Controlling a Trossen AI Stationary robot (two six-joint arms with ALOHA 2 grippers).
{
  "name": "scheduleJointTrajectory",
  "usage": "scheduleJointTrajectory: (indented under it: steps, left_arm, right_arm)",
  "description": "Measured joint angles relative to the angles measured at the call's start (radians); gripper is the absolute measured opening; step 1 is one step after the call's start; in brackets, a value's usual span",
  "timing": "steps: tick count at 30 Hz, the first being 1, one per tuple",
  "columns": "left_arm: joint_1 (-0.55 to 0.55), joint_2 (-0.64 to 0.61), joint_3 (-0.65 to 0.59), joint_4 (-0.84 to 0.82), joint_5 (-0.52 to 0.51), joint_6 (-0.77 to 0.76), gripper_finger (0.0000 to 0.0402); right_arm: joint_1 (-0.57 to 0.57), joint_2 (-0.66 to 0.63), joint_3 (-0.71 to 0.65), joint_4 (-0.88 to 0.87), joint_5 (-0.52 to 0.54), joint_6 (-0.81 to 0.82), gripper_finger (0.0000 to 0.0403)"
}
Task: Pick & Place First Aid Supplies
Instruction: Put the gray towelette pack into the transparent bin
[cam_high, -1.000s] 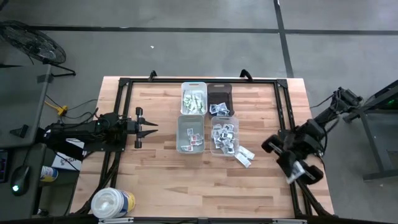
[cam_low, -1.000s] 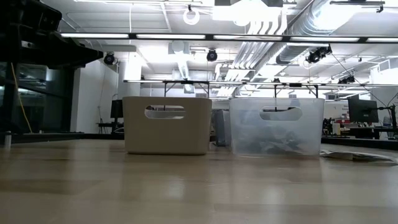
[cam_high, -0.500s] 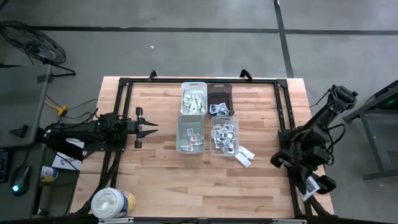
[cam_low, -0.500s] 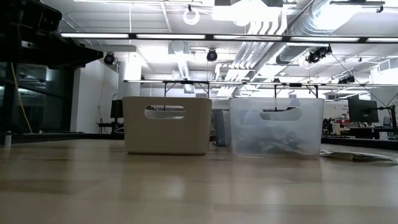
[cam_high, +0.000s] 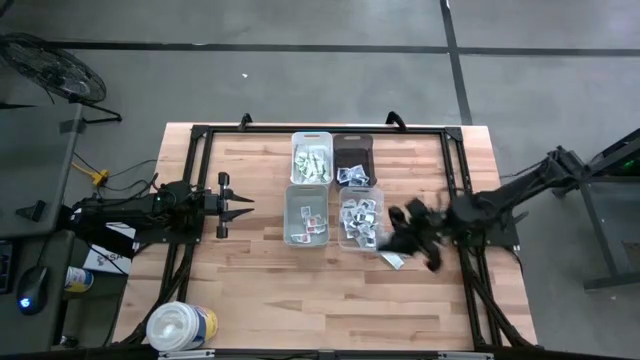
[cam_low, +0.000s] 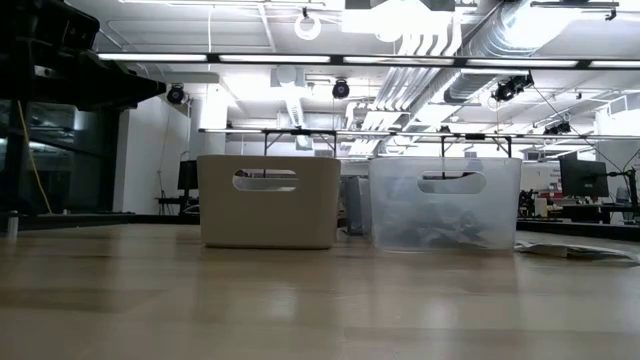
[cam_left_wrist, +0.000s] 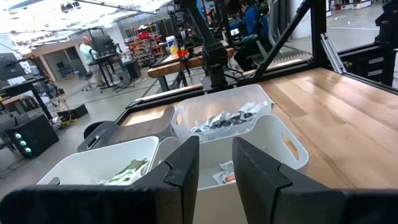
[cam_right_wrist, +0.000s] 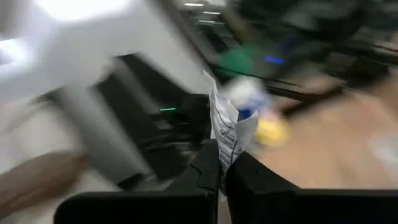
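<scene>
Your right pincer (cam_right_wrist: 222, 167), clamped on a small white printed paper packet (cam_right_wrist: 227, 134), has swung in from the bench's edge to just beside the clear plastic bin (cam_high: 360, 216), so the drop looks close, while your left pincer (cam_high: 243, 204) waits half-open.

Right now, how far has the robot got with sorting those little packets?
Well along: packets already lie in all four bins. In hand: the right gripper is shut on one packet, its arm near the clear bin. Left: a couple of loose packets on the table. The left gripper waits at the left side.
</scene>
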Motion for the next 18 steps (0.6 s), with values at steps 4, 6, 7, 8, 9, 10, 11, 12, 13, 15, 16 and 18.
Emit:
scheduleJointTrajectory:
  steps: [4, 6, 7, 8, 9, 10, 11, 12, 13, 15, 16, 18]
  left_arm:
    - [0.000, 0.000, 0.000, 0.000, 0.000, 0.000, 0.0096]
    - [0.000, 0.000, 0.000, 0.000, 0.000, 0.000, 0.0096]
    - [0.000, 0.000, 0.000, 0.000, 0.000, 0.000, 0.0096]
    - [0.000, 0.000, 0.000, 0.000, 0.000, 0.000, 0.0096]
    - [0.000, 0.000, 0.000, 0.000, 0.000, 0.000, 0.0096]
    - [0.000, 0.000, 0.000, 0.000, 0.000, 0.000, 0.0096]
    - [0.000, 0.000, 0.000, 0.000, 0.000, 0.000, 0.0096]
    - [0.000, 0.000, 0.000, 0.000, 0.000, 0.000, 0.0096]
    - [0.000, 0.000, 0.000, 0.000, 0.000, 0.000, 0.0096]
    - [0.000, 0.000, 0.000, 0.000, 0.000, 0.000, 0.0096]
    - [0.000, 0.000, 0.000, 0.000, 0.000, 0.000, 0.0096]
    - [0.000, 0.000, 0.000, 0.000, 0.000, 0.000, 0.0096]
  right_arm:
    - [-0.131, 0.002, 0.000, -0.185, 0.047, 0.137, 0.0001]
    - [-0.189, 0.007, 0.000, -0.259, 0.061, 0.194, 0.0001]
    - [-0.215, 0.008, 0.000, -0.293, 0.067, 0.223, 0.0001]
    - [-0.240, 0.008, 0.000, -0.319, 0.079, 0.252, 0.0001]
    - [-0.263, 0.011, 0.000, -0.339, 0.096, 0.283, 0.0001]
    - [-0.283, 0.011, 0.000, -0.360, 0.112, 0.312, 0.0001]
    - [-0.301, 0.011, 0.000, -0.389, 0.127, 0.338, 0.0001]
    - [-0.318, 0.015, 0.000, -0.419, 0.141, 0.361, 0.0001]
    - [-0.331, 0.022, 0.000, -0.448, 0.156, 0.384, 0.0001]
    - [-0.355, 0.035, 0.000, -0.515, 0.174, 0.435, 0.0001]
    - [-0.365, 0.046, 0.000, -0.547, 0.178, 0.458, 0.0002]
    - [-0.380, 0.073, 0.004, -0.604, 0.178, 0.496, 0.0003]
